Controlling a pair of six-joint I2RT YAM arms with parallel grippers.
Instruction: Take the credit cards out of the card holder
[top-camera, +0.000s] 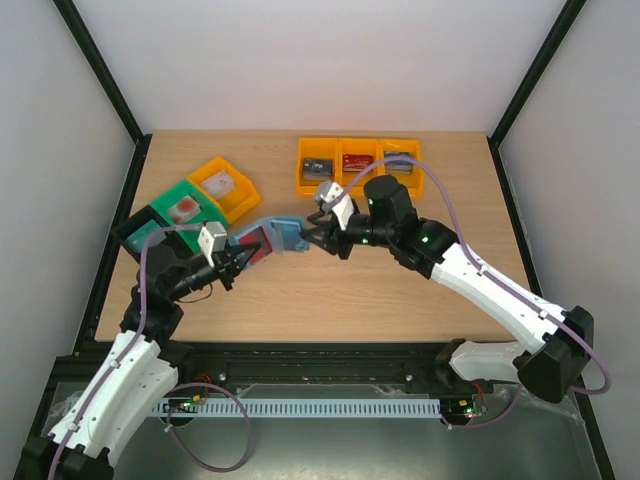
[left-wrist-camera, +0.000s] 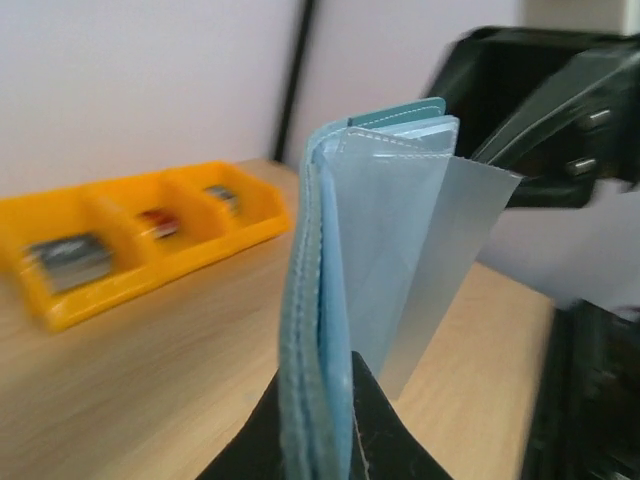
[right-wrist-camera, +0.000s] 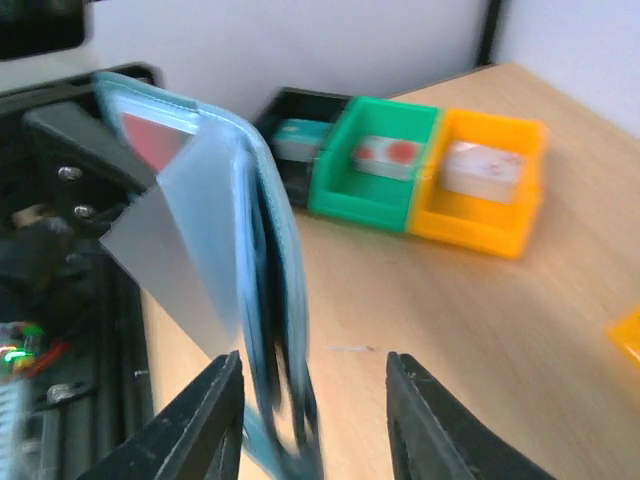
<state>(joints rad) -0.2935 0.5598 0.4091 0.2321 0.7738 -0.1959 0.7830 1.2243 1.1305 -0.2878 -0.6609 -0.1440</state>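
The teal-blue card holder (top-camera: 272, 237) is held up above the table, spread open between the two arms. My left gripper (top-camera: 233, 263) is shut on its near edge, with the black fingers pinching the folded blue layers in the left wrist view (left-wrist-camera: 325, 385). A clear plastic sleeve of the holder sticks out, and it also shows in the right wrist view (right-wrist-camera: 175, 270). A red card (right-wrist-camera: 150, 140) shows inside the card holder (right-wrist-camera: 265, 250). My right gripper (right-wrist-camera: 312, 372) is open, and the holder's far edge lies between its jaws, close to the left one.
An orange three-part bin (top-camera: 357, 165) at the back holds dark grey and red cards. At the back left stand an orange bin (top-camera: 225, 185), a green bin (top-camera: 185, 208) and a black bin (top-camera: 140, 232), each holding a card.
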